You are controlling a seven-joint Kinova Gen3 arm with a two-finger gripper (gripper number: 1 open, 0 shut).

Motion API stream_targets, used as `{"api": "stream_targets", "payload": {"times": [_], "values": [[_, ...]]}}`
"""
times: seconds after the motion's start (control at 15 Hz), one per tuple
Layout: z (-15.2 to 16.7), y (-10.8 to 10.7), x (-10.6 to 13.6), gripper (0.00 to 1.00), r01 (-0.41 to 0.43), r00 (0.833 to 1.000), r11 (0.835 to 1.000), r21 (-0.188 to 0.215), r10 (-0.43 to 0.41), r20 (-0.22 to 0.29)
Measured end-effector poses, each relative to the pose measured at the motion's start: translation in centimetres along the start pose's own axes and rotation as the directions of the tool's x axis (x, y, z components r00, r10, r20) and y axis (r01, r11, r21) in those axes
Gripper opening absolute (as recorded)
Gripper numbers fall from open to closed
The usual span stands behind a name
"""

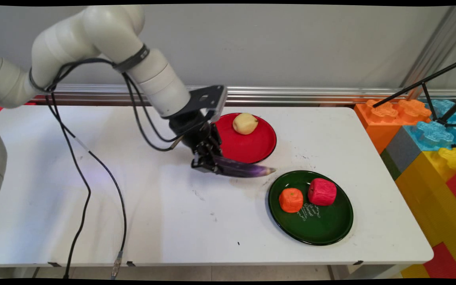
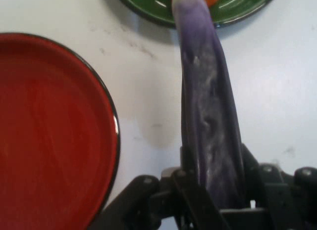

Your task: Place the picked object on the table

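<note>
My gripper (image 1: 209, 162) is shut on a long purple eggplant (image 1: 244, 170), holding it by its thick end well above the table, in front of the red plate (image 1: 251, 148). In the hand view the eggplant (image 2: 208, 116) runs up from between my fingers (image 2: 185, 188), its tip pointing at the green plate (image 2: 148, 7). The red plate (image 2: 49, 131) lies to its left there. A yellowish potato-like vegetable (image 1: 245, 123) sits on the red plate.
The green plate (image 1: 319, 229) at the front right carries an orange piece (image 1: 291, 200) and a red piece (image 1: 322, 191). Black cables (image 1: 81, 174) hang over the left table. Big coloured blocks (image 1: 430, 138) and a black tripod (image 1: 445, 95) stand at the right.
</note>
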Motion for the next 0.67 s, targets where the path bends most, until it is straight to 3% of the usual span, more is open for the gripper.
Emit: {"api": "stream_targets", "payload": {"times": [0.67], "values": [[4.1,0.0,-6.3,0.0,-0.061,0.996,0.998,-0.035,0.063,0.061]]}}
